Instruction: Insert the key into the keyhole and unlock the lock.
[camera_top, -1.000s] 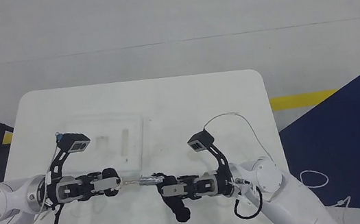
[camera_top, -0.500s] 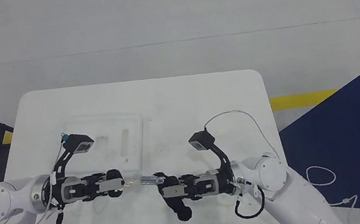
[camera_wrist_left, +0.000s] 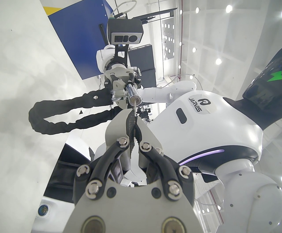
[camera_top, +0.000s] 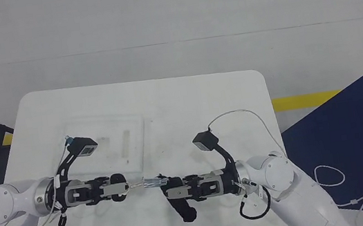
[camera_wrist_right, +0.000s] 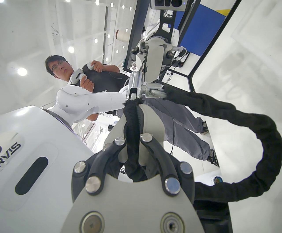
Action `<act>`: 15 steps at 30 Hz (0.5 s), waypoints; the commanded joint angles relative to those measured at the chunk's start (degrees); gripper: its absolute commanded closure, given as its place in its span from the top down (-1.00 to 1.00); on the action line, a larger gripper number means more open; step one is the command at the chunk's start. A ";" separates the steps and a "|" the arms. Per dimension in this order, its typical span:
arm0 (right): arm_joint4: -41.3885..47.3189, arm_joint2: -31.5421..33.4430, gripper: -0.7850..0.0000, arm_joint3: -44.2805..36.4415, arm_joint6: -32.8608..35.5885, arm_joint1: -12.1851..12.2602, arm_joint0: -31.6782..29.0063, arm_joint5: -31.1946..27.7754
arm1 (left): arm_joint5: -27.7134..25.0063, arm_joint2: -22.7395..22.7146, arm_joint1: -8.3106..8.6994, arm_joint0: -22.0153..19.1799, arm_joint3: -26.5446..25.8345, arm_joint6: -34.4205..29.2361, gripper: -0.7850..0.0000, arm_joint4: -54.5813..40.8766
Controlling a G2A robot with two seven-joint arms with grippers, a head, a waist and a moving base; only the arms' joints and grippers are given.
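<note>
As both arms meet high over the table (camera_top: 201, 103): tip to tip, near its front edge.
Left gripper (camera_wrist_left: 132, 119): pinched tight on the key (camera_wrist_left: 134, 109).
Key: blade tip right at the keyhole (camera_wrist_left: 134, 101) of the lock (camera_wrist_left: 130, 90) (how deep, can't tell).
Right gripper (camera_wrist_right: 134, 104): clamped on the lock, where its black cable (camera_wrist_right: 231, 114) joins the silver body.
Cable: looping out sideways over the table.

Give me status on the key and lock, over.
Left gripper shut on key. Right gripper shut on cable lock. Key tip at keyhole, depth unclear. Cable loop hangs aside, clear of key.
</note>
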 commanded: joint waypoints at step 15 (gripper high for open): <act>-1.60 1.54 -1.00 -1.62 1.88 0.82 -0.45 0.59 | 1.08 0.39 -0.61 -0.17 -0.13 -0.73 -1.00 1.86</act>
